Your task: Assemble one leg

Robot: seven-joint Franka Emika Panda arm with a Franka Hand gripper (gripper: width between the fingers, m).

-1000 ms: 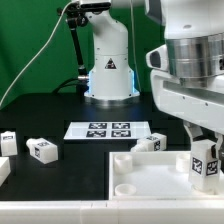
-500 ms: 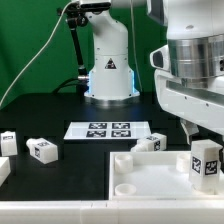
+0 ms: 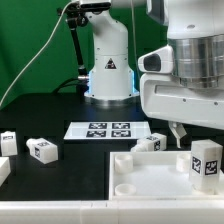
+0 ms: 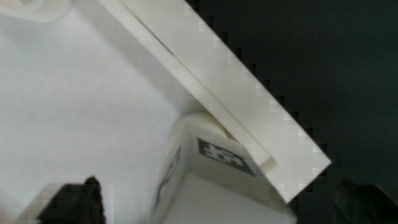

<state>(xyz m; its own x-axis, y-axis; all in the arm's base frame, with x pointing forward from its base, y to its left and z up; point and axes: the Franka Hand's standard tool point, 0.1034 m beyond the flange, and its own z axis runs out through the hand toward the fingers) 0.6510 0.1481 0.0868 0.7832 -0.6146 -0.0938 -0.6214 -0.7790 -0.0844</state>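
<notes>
The fingers point(image 3: 178, 131) hang spread and empty just beside the leg point(image 3: 205, 160), upright on the white panel's point(image 3: 150, 180) corner at the exterior view's right: probably light, stiff, slick plastic, best pinched across two flat opposite faces.

Gripper point(image 3: 180, 131) lets go of the leg point(image 3: 205, 162) and shifts toward 10 o'clock, leg now stands uncovered

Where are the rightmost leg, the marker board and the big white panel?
rightmost leg point(image 3: 205, 162): exterior view, tagged front face.
marker board point(image 3: 108, 129): exterior view, printed top.
white panel point(image 3: 155, 178): exterior view, bare inner floor.
</notes>
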